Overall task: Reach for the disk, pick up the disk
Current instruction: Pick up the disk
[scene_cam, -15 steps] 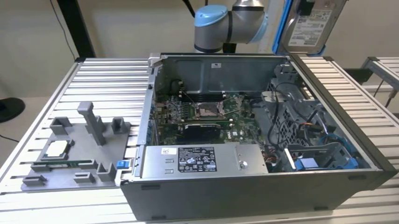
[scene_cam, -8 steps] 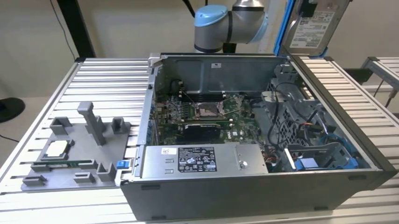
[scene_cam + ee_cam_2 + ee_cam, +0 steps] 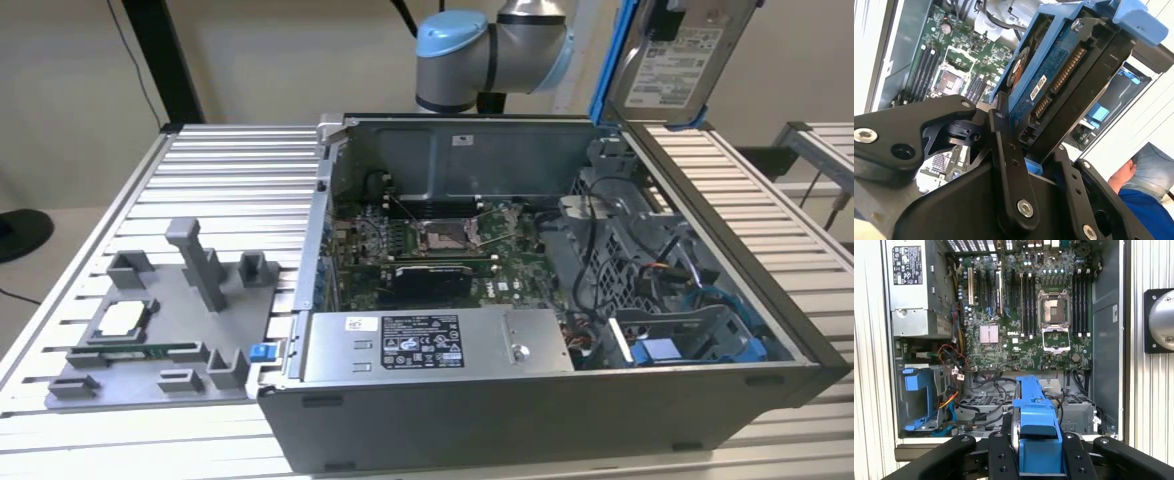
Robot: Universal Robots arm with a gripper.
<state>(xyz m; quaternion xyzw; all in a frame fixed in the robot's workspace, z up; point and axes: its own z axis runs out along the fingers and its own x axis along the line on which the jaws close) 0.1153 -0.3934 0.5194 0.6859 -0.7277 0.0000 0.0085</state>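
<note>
Above the open computer case (image 3: 561,300), my gripper (image 3: 1036,460) is clamped on the disk (image 3: 1064,85), holding it up in the air and clear of the chassis. In the second wrist view my black fingers (image 3: 1009,170) press against both flat faces of the drive, with its blue circuit board and connector edge turned toward the camera and the blue plastic bracket (image 3: 1139,20) capping its far end. In the first wrist view the same drive stands edge-on between my fingers, its blue bracket rail (image 3: 1036,415) running up the middle of the picture. In the exterior view the disk (image 3: 674,60) hangs near the top at the exterior view's right, label outward, a blue rail along its side, beside my arm's blue-capped joint (image 3: 487,50).

Beneath me the case lies on its side on the ribbed metal surface (image 3: 227,170). Inside it I see the green motherboard (image 3: 1039,325) with its empty processor socket (image 3: 1054,307), the grey power supply (image 3: 434,345) with its label, and a blue drive cage (image 3: 916,397) among loose cables. On the surface at the exterior view's left sits a grey tray (image 3: 147,340) carrying a small square silver chip (image 3: 118,318). A person's sleeve in blue (image 3: 1144,215) shows in the second wrist view.
</note>
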